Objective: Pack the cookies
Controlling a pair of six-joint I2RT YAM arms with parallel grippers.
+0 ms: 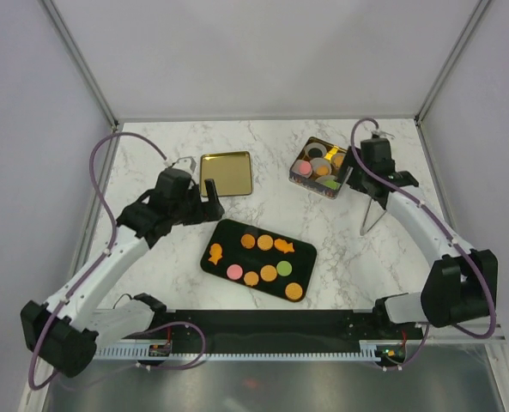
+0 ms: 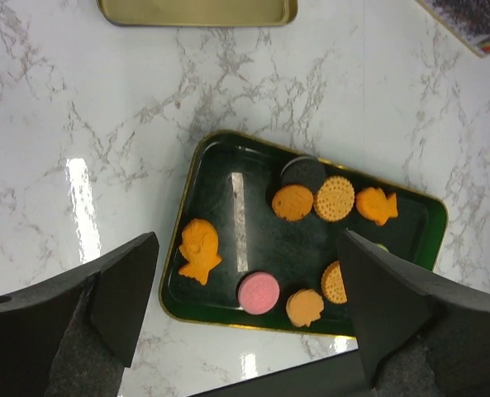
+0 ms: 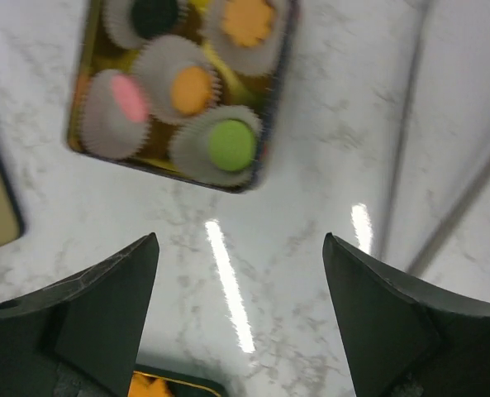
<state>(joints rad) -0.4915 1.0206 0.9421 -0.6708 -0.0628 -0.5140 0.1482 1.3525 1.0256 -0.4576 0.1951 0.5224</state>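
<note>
Several cookies lie on a black tray (image 1: 228, 230): an orange fish (image 1: 215, 252), a pink round (image 1: 234, 272), a green round (image 1: 283, 269), orange rounds. In the left wrist view the tray (image 2: 220, 169) holds the fish (image 2: 198, 250), the pink round (image 2: 259, 292), a dark round (image 2: 303, 171). A square tin (image 1: 297, 176) with white paper cups holds cookies; the right wrist view shows its green (image 3: 231, 144), orange (image 3: 191, 89) and pink (image 3: 130, 98) cookies. My left gripper (image 1: 199, 199) is open and empty above the tray's far left (image 2: 249, 318). My right gripper (image 1: 365, 165) is open and empty beside the tin (image 3: 240, 318).
A gold tin lid (image 1: 226, 173) lies flat at the back, left of the tin, close to my left gripper. Metal tongs lie on the table under the right arm. White walls close in the table at left, right and back.
</note>
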